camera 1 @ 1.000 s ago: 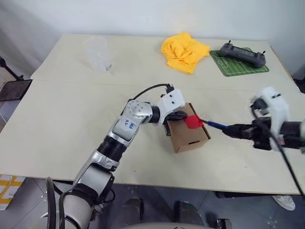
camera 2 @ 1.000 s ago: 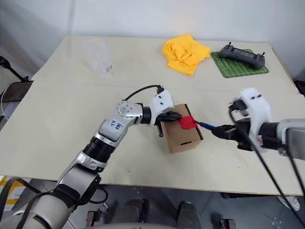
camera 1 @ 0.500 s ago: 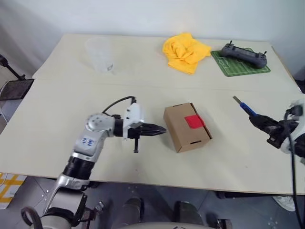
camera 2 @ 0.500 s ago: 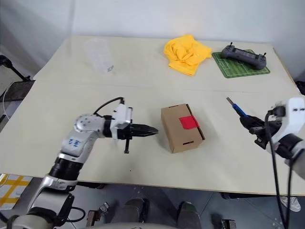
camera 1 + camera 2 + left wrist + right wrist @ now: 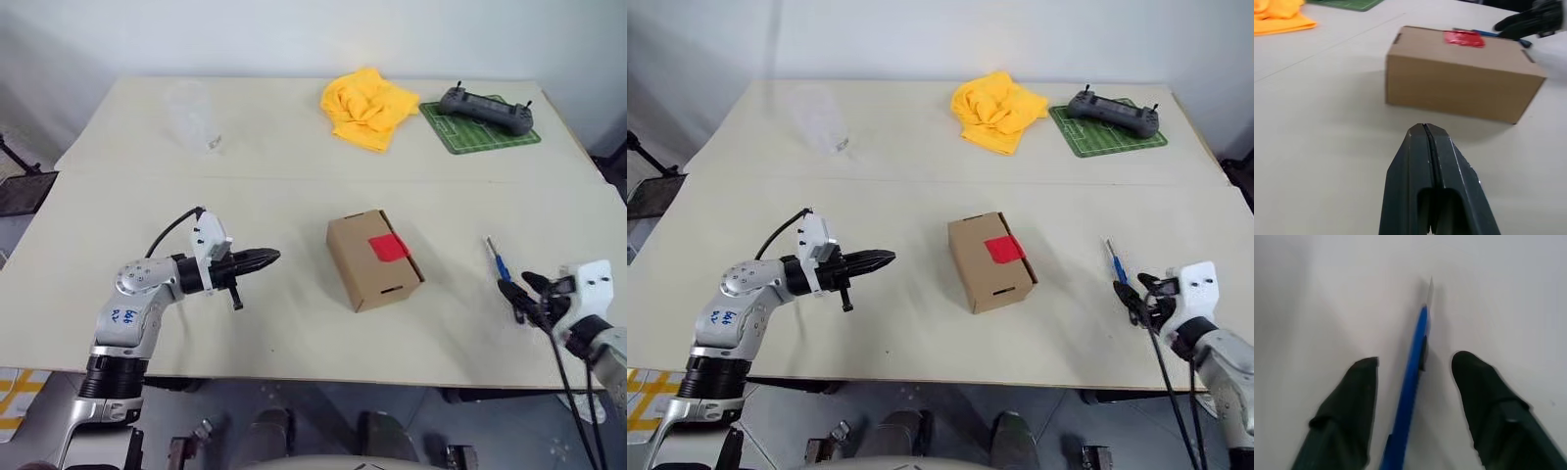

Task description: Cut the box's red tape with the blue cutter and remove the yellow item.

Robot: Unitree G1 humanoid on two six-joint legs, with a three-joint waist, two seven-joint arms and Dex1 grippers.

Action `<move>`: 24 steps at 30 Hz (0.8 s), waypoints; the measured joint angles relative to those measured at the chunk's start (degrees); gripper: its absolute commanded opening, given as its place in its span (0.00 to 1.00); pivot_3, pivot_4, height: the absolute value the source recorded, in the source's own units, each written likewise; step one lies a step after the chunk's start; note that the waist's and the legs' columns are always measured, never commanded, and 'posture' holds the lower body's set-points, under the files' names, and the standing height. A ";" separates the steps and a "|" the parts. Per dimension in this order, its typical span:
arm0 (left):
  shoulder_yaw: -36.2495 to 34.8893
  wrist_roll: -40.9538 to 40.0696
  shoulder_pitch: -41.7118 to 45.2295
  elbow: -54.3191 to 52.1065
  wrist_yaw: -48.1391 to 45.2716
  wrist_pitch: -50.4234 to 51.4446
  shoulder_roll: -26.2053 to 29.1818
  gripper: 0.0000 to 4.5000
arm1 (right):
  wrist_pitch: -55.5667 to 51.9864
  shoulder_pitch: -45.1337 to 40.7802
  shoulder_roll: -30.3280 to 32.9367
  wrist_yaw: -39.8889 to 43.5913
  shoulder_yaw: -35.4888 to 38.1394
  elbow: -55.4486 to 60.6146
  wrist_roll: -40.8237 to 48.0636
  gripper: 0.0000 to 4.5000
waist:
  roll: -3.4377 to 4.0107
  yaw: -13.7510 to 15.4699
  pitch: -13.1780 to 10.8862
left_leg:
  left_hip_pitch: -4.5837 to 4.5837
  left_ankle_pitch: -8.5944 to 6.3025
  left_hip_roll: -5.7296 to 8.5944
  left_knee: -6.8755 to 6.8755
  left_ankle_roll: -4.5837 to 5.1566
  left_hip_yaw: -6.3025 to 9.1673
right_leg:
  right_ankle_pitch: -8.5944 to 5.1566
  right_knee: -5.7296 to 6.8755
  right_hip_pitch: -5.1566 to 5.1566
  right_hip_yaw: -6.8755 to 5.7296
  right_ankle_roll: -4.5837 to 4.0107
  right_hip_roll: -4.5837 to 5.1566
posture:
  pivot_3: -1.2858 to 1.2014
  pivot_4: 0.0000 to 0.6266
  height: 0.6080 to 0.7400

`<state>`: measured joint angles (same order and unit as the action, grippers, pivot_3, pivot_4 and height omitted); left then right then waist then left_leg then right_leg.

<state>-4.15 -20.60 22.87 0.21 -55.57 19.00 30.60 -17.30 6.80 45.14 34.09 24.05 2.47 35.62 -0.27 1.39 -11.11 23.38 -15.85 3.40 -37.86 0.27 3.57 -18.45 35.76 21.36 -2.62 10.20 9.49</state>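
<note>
The closed brown box [image 5: 374,259] stands mid-table with the red tape [image 5: 389,247] on its top. My left gripper [image 5: 269,257] hovers shut and empty a short way left of the box, pointing at it; its wrist view has the shut fingertips [image 5: 1423,129] facing the box's side [image 5: 1464,83]. Near the table's right front edge, the blue cutter [image 5: 498,260] lies flat. My right gripper [image 5: 1418,361] is open, with a finger on each side of the cutter's [image 5: 1410,382] handle and apart from it. The yellow item is visible.
A crumpled yellow cloth [image 5: 367,103] lies at the back of the table. To its right, a black controller [image 5: 485,102] rests on a green mat [image 5: 480,132]. A clear plastic cup [image 5: 193,116] stands at the back left. The right gripper is close to the table's front edge.
My left gripper pulled back leftward from the box. The right gripper swung right and down, laid the blue cutter on the table and opened.
</note>
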 measured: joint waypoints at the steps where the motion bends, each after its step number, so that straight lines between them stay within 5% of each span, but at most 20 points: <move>1: -0.16 0.00 0.01 -0.12 0.58 0.53 0.38 0.00 | -0.11 1.30 1.01 3.16 2.07 1.24 1.34 0.85 | 0.03 0.13 -0.01 | 0.00 0.00 0.00 0.01 0.00 0.00 | 0.00 -0.02 0.00 0.00 0.00 0.00 | 0.52 0.24 1.00; 4: -1.40 -0.25 0.60 -0.15 1.95 3.38 2.26 0.00 | -3.61 3.29 5.81 10.28 8.18 6.46 6.35 0.85 | 0.04 0.03 -0.02 | -0.05 -0.01 -0.04 0.01 0.00 -0.03 | 0.00 -0.06 -0.07 0.01 0.00 0.00 | 0.52 0.24 1.00; 7: -1.93 -2.23 3.94 -0.27 4.93 9.84 1.64 0.00 | -7.46 -1.97 7.33 11.37 8.42 9.82 8.98 0.69 | -0.09 -0.31 0.03 | -0.24 -0.03 -0.14 -0.01 -0.05 -0.03 | 0.00 -0.13 -0.24 -0.01 -0.01 -0.10 | 0.52 0.24 1.00; 11: 1.32 -1.99 5.67 0.03 6.75 13.04 -0.60 0.00 | -8.45 -11.96 5.78 9.91 -4.25 10.02 2.93 0.37 | -0.11 -0.55 0.03 | -0.21 -0.04 -0.12 0.03 -0.10 -0.04 | -0.02 0.00 -0.09 0.00 -0.05 -0.09 | 0.52 0.24 1.00; 16: 9.13 2.48 8.07 3.43 8.08 11.41 -5.37 0.00 | 2.33 -24.79 -5.12 5.47 -22.07 -2.79 -15.91 0.01 | -0.11 -0.43 0.02 | -0.03 -0.02 -0.07 0.02 -0.14 -0.14 | -0.03 0.10 0.15 0.05 -0.06 -0.07 | 0.52 0.24 1.00; 24: 12.38 3.62 10.18 4.08 8.95 12.18 -8.45 0.00 | -1.84 -25.63 -8.97 7.40 -28.75 -0.32 -20.32 0.01 | -0.10 -0.17 0.01 | -0.03 -0.04 -0.08 0.08 -0.15 -0.10 | -0.03 0.06 0.15 0.01 -0.06 -0.08 | 0.52 0.24 1.00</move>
<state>8.23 -16.97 33.05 4.29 -46.62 31.18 22.15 -19.14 -18.83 36.17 41.49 -4.70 2.15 15.30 -0.37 1.22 -11.09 23.35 -15.89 3.32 -37.78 0.12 3.47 -18.48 35.82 21.51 -2.62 10.13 9.41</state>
